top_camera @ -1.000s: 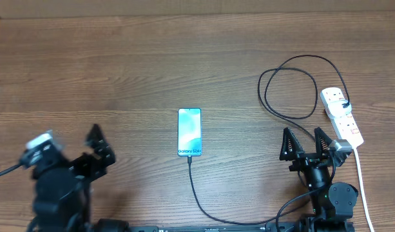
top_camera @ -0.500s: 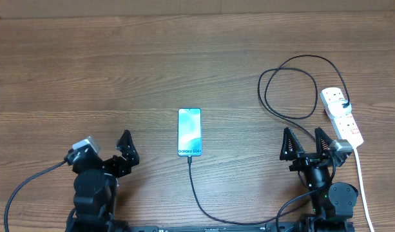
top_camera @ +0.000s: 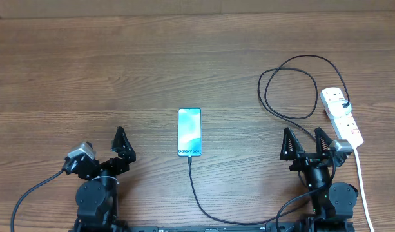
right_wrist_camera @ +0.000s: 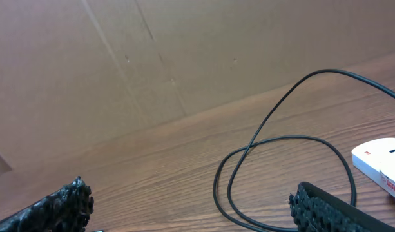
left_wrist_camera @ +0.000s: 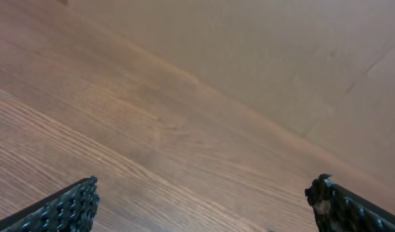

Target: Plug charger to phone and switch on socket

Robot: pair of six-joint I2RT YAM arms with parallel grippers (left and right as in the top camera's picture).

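Wooden table point(top_camera: 87, 64) holds the phone point(top_camera: 189, 132), charger point(top_camera: 191, 169) touching its lower end. Left gripper point(left_wrist_camera: 203, 187) and right gripper point(top_camera: 303, 138) gape empty.

The table point(top_camera: 120, 64) is brown wood grain, matt and finely streaked. The phone point(top_camera: 189, 131) has a smooth, glossy screen. The charger point(top_camera: 294, 84) is a thin black cable with a smooth, dull sheath. The socket point(top_camera: 342, 116) is smooth white plastic with a slight sheen. The left gripper point(left_wrist_camera: 203, 187) and right gripper point(right_wrist_camera: 187, 193) carry matt black, rough studded pads point(left_wrist_camera: 71, 206). At the far side is matt, creased brown cardboard point(right_wrist_camera: 87, 64).
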